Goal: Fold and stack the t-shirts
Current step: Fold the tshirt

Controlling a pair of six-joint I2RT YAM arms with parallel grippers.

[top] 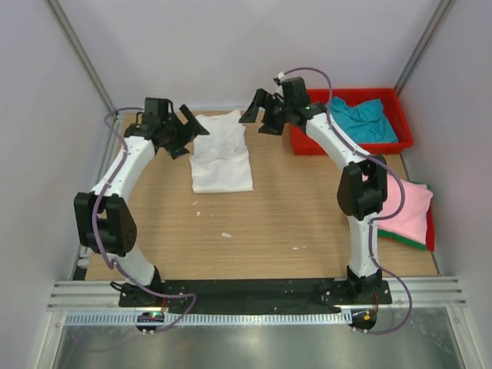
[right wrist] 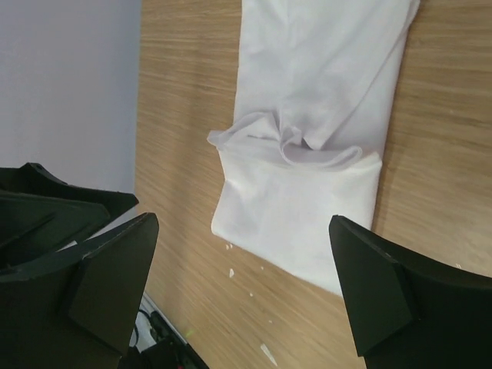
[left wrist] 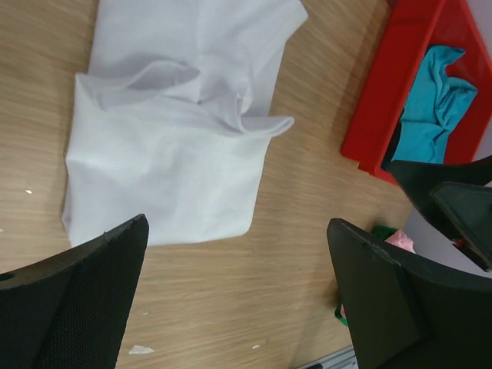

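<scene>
We note the white t-shirt (top: 221, 157) folded, seemingly in half, near the far edge of the desk (top: 292, 215). Left gripper (top: 183, 132) and right gripper (top: 260, 117) flank it, jaws released, empty.

The white t-shirt (top: 221, 157), between the left gripper (top: 183, 132) and the right gripper (top: 260, 117), is seen as soft matt cloth, creased. The table (top: 269, 223) under both is shown as smooth wood-grain, lightly speckled. Beside the right gripper, the tray (top: 403, 123) is glossy red plastic. The fingers (left wrist: 84, 300) are rendered in matt black, finely textured plastic.
</scene>
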